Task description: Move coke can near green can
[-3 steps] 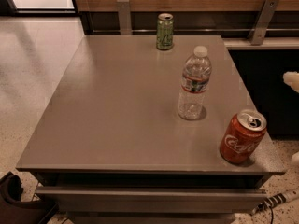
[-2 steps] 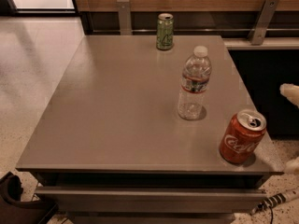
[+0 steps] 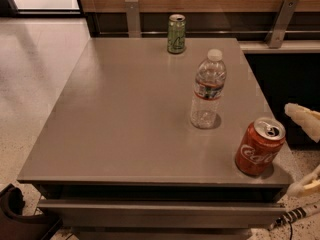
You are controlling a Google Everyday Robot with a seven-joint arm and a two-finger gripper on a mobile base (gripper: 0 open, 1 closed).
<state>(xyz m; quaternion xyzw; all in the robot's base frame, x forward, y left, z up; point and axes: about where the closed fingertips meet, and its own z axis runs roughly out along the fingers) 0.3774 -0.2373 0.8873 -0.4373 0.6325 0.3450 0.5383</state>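
The red coke can (image 3: 259,147) stands upright at the table's front right corner. The pale green can (image 3: 176,33) stands upright at the far edge of the table, near the middle. My gripper (image 3: 306,151) is at the right edge of the view, just right of the coke can and off the table's side. Its two pale fingers, one (image 3: 301,117) above the other (image 3: 306,185), stand apart with nothing between them. It does not touch the can.
A clear plastic water bottle (image 3: 207,90) stands between the two cans, right of centre on the grey table (image 3: 125,114). A wood-panelled wall with metal brackets runs behind. A dark object (image 3: 15,214) sits on the floor at the front left.
The gripper's upper finger has moved down and left, closer to the coke can, and a lower finger has come into view. The cans and the bottle have not moved.
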